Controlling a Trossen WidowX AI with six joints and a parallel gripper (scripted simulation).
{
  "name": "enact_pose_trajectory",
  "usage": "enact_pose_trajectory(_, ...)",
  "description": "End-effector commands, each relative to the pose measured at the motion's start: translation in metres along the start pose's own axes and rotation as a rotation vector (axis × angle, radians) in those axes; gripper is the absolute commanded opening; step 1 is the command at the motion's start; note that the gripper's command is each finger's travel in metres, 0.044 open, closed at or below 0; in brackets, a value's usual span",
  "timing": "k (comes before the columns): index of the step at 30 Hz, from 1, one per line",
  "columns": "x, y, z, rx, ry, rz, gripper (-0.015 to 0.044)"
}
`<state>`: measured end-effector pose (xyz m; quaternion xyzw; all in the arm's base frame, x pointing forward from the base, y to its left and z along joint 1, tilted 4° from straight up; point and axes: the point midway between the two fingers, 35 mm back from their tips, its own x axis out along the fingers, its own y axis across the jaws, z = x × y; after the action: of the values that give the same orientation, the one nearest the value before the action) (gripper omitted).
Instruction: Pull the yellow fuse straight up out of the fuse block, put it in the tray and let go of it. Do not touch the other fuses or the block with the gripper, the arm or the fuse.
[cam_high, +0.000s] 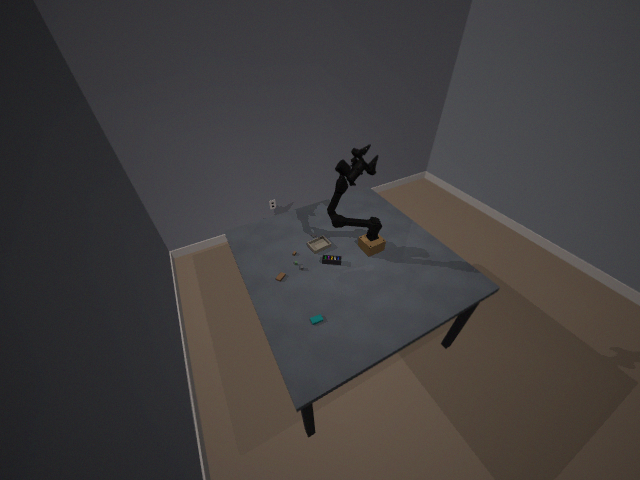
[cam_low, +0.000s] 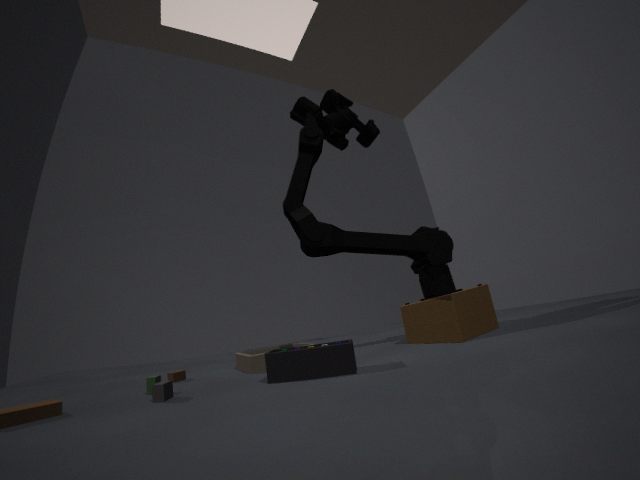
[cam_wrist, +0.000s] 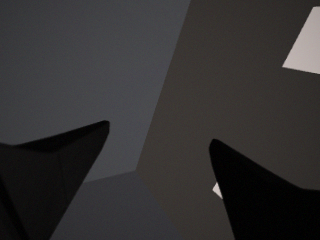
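— Grey walls met a dark ceiling with two pale patches, and that was all the wrist view took in. Where was the gripper (cam_high: 368, 155) pointing?

— Upward and away from the table (cam_high: 392, 310). The arm (cam_low: 356, 242) stood folded high above its tan base (cam_low: 448, 315), and the two fingers stood wide apart with nothing between them.

— And the yellow fuse (cam_high: 334, 257)?

— Seated in the fuse block (cam_low: 310, 361), among the other coloured fuses (cam_high: 327, 257); in the low exterior view its top barely showed above the block's edge. The block lay on the table in front of the base, with the tray (cam_high: 318, 243) just beside it on the far side.

— So the fuse lay which way from the gripper?

— Well below it and somewhat forward of the base. As I judged it, the wrist had to turn right over to point downward before any descent, and then come down straight over the row. The block's long axis ran roughly along the arm's reach, so the neighbours flanked the yellow one closely.
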<state>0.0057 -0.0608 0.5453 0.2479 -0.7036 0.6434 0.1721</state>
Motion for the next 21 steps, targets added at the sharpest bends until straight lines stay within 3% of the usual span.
enact_pose_trajectory(1, 0.002, 0.001, -0.002, 0.005, 0.011, 0.003, 0.0374)
enact_pose_trajectory(12, 0.061, 0.088, -0.102, 0.436, 0.585, 0.145, 0.0085)
enact_pose_trajectory(21, 0.029, 0.141, -0.22, 0.791, 1.151, -0.04, 0.0074)
